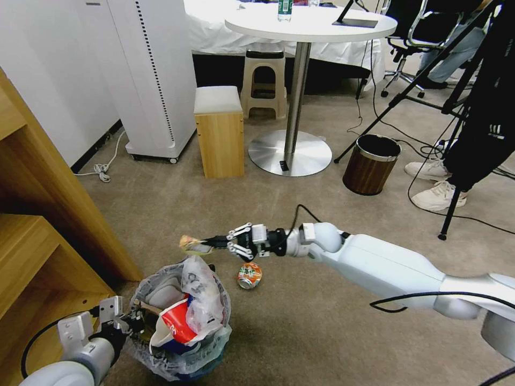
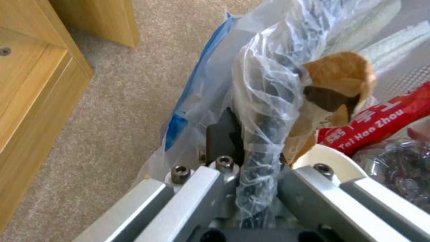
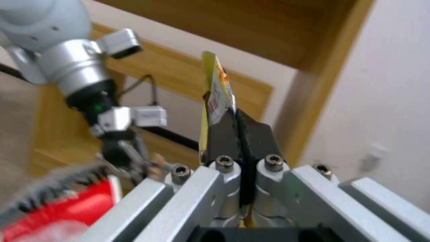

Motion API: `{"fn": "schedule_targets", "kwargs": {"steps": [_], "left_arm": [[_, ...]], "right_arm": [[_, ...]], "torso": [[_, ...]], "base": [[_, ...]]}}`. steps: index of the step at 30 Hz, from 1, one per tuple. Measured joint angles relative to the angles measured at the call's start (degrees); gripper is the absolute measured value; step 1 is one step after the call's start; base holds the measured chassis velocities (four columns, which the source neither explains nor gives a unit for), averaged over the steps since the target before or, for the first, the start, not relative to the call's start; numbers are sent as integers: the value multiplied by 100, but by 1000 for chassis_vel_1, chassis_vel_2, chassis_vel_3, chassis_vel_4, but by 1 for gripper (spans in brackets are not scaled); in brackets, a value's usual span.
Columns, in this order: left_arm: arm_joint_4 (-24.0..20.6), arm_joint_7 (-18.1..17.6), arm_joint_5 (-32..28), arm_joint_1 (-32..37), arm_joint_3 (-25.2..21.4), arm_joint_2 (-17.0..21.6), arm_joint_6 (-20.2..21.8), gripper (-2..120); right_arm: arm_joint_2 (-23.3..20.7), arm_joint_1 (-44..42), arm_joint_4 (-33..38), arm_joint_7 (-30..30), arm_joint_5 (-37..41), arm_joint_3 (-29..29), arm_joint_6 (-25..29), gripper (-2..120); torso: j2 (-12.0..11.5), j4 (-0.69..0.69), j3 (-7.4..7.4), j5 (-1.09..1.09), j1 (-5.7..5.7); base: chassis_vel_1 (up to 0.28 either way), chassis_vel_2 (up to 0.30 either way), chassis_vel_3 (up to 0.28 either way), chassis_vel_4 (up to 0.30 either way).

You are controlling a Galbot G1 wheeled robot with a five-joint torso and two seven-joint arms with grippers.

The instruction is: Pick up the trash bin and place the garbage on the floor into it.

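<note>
Nearest to me, my left gripper [image 1: 131, 320] is holding the trash bin [image 1: 182, 327] by its near rim, the fingers [image 2: 224, 137] clamped together over the rim and the crinkly plastic bag [image 2: 264, 101] that lines it. I judge this grip is keeping the bin steady and within reach of the other arm, beside the wooden shelf [image 1: 48, 230]. The bin is already crowded: a red and white paper cup [image 1: 174, 324] is leaning against the bag, and a torn brown paper piece [image 2: 340, 84] and a red wrapper [image 2: 381, 121] are lying inside.

Just beyond the bin, my right gripper [image 1: 214, 244] is reaching across from the right and hovering above the far rim. Its fingers [image 3: 224, 134] are pressed tight on a small flat yellow packet [image 1: 190, 244], held edge-up so that, as I judge it, the packet can fall straight into the opening once let go.

On the beige carpet floor [image 1: 300, 332], just beside the bin and under my right wrist, a crushed orange can [image 1: 249, 275] is lying unclaimed; it looks like the next piece of litter to collect.

Farther off, a brown wood-look bin [image 1: 371, 163] is standing near a round white table [image 1: 311, 24], well apart from my work.
</note>
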Motion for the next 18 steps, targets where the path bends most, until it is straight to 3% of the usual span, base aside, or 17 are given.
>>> {"fn": "schedule_targets", "kwargs": {"steps": [10,18], "left_arm": [[-42,4,-25,4,-29,13,-2,0],[-72,6,-39,31,-41,11,-14,0]], "right_arm": [[490,399,-115,51,320,-821,-97,0],[626,397,-249,65,323,-1009,-100,0]], "torso": [[0,0,0,1,0],[0,0,0,1,0]], "base": [[0,0,0,0],[0,0,0,0]]}}
